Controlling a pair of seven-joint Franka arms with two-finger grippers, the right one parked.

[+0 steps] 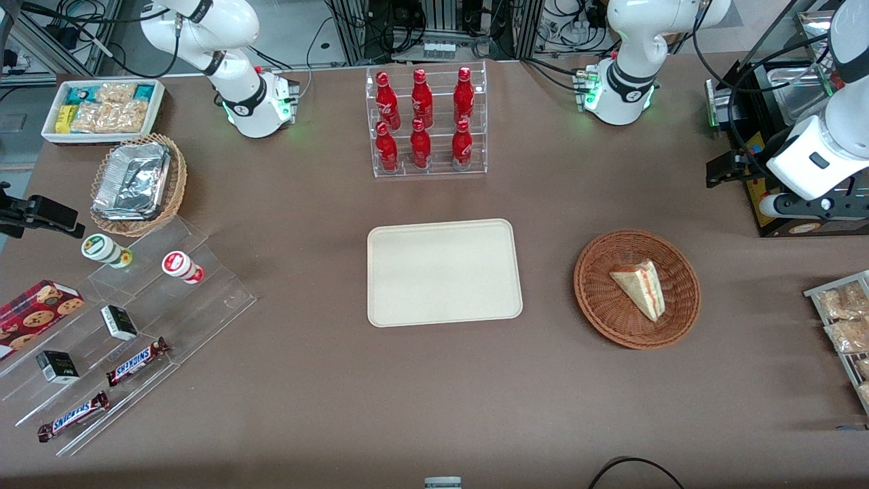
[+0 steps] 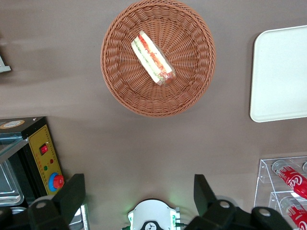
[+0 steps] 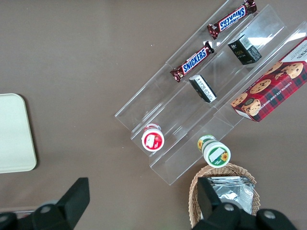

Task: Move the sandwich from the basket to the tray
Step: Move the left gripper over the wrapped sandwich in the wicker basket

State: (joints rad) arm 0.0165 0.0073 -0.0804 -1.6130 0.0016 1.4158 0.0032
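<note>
Sandwich, we see, lies slantwise in the wicker basket beside the tray, with our hand fingers apart, high above the tabletop, farther from the front camera.

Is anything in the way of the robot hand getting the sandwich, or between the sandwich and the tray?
Nothing visible. The gripper is open, up above the table with bare tabletop between it and the basket. The sandwich lies wrapped in clear plastic in the basket. Only bare table separates basket and tray.
</note>
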